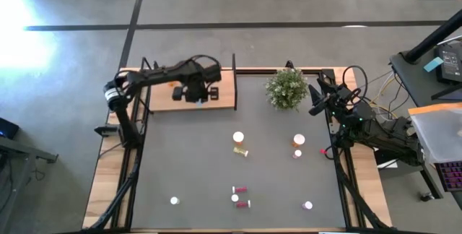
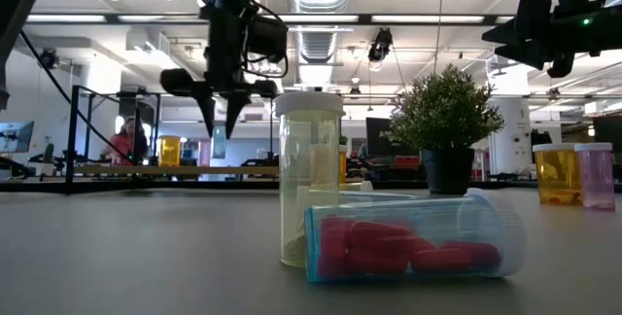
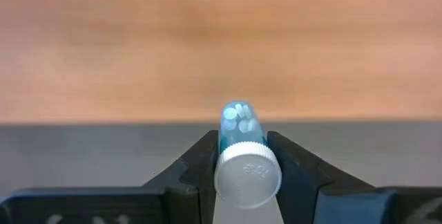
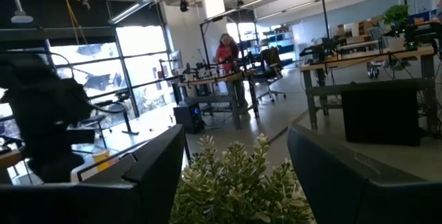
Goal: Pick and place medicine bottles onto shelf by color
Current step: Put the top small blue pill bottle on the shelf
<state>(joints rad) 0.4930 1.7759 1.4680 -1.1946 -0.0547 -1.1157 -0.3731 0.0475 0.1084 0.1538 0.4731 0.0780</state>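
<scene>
In the upper left of the overhead frame, the left gripper point(image 1: 196, 93) hangs over the flat light-brown wooden shelf board point(image 1: 160, 97), its two dark fingers point(image 3: 200, 165) clamped on a small pale blue medicine bottle with a white cap point(image 3: 242, 151). An orange bottle point(image 1: 176, 86) already sits on the board.

At the upper right, the right gripper point(image 1: 317, 95) waits beside the green potted plant point(image 1: 286, 88), jaws spread apart and holding nothing.

On the dark grey table mat point(image 1: 188, 162) the other bottles lie scattered: a yellow one point(image 1: 239, 143) near the centre, an orange one point(image 1: 298, 141) to its right, and two blue ones on their sides point(image 1: 240, 196) towards the bottom.
</scene>
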